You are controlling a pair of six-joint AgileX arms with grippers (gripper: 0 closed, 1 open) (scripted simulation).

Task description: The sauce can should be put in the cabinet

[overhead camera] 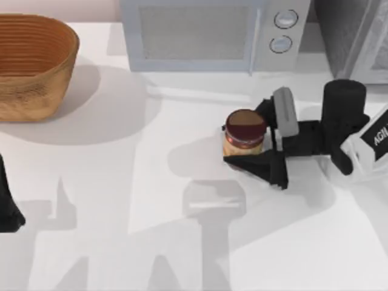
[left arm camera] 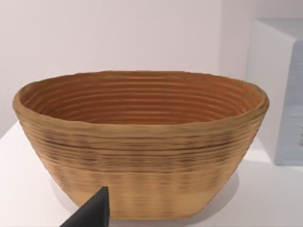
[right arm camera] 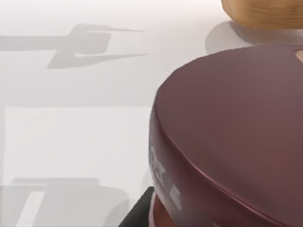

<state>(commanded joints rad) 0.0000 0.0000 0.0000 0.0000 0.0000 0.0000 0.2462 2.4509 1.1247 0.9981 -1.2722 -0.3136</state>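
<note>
Nearest the front edge of the table, at its left, the left arm sits parked; its gripper shows as a single dark fingertip in the left wrist view, and I cannot tell whether its fingers are spread or closed; it faces the woven basket at the far left of the table. Farther in, right of centre, the sauce can stands upright on the table; the right gripper reaches in from the right at can height with one dark finger along the can's near side and the other at its far side, so the fingers bracket the label at a narrow spread that matches the can's width; whether the pads already press on it I cannot tell, and the can looks to be resting on the table. In the right wrist view the maroon lid looms very close. I judge the can to be rigid, light to moderate in weight and smooth-sided, so it could slip or twist; the hold belongs on the cylinder wall below the lid, squarely across the middle, firm rather than crushing. Beyond it at the back stands the white microwave, and at the far right corner the grey cabinet, close enough for a short carry.
</note>
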